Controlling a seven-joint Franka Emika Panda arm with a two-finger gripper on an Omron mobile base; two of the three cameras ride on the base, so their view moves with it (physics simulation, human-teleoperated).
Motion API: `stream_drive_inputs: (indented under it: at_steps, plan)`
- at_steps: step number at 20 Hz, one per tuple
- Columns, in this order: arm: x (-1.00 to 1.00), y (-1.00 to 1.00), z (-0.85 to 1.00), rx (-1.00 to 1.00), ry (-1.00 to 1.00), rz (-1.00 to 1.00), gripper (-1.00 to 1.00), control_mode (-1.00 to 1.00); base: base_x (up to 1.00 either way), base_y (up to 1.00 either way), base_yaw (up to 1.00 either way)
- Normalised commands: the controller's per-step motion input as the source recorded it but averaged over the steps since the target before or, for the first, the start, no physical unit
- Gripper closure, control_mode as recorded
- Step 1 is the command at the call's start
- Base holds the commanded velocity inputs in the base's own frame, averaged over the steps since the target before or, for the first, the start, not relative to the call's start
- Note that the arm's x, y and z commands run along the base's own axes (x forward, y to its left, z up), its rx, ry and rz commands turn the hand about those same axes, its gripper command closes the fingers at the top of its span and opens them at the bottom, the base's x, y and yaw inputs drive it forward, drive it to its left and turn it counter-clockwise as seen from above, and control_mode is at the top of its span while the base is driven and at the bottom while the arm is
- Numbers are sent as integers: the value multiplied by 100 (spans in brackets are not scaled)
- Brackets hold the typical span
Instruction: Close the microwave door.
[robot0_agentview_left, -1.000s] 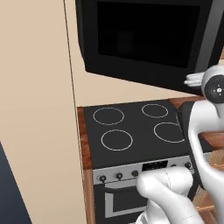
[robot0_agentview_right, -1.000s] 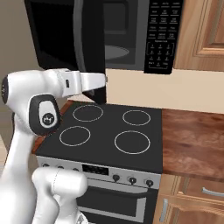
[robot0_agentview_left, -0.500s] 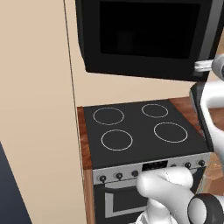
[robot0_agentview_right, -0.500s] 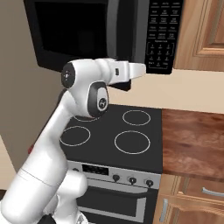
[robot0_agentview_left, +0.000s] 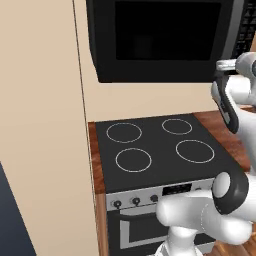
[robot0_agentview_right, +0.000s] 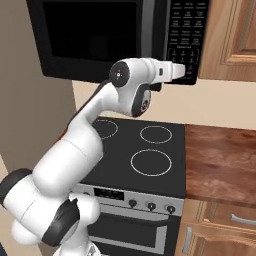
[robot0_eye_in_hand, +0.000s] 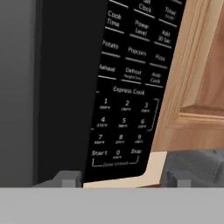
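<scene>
The microwave (robot0_agentview_right: 50, 70) hangs above the stove, a large black box. Its glossy black door (robot0_agentview_left: 165, 37) with the dark window lies nearly flush against the front; whether it is fully latched I cannot tell. The grey bar handle (robot0_agentview_right: 154, 30) runs down the door's right edge, beside the keypad strip (robot0_agentview_right: 186, 35). My gripper (robot0_agentview_right: 189, 74) is raised just in front of the keypad's lower end. In the hand view the keypad (robot0_eye_in_hand: 127, 96) is close ahead and my gripper (robot0_eye_in_hand: 120, 179) is open, with nothing between its fingertips (robot0_eye_in_hand: 65, 178).
A black four-ring stove (robot0_agentview_left: 160, 150) with a knob row and grey-framed oven door (robot0_agentview_right: 130, 232) sits below. A beige wall panel (robot0_agentview_left: 40, 125) stands at the left. Wooden cabinets (robot0_agentview_right: 230, 35) flank the microwave on the right, above a wood counter (robot0_agentview_right: 220, 160).
The door has swung in towards the microwave, and the grey cavity no longer shows. My arm has risen and swept right, from in front of the door to the keypad.
</scene>
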Motion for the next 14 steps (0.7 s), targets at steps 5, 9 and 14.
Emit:
stream_drive_inputs:
  at_steps: [5,9,14]
  plan:
    - [100,-2,0,11,0,21,-100,-100,0,0,0]
    - [96,-3,1,11,0,22,-100,-100,0,0,0]
    - [61,-6,6,6,0,15,-100,-100,0,0,0]
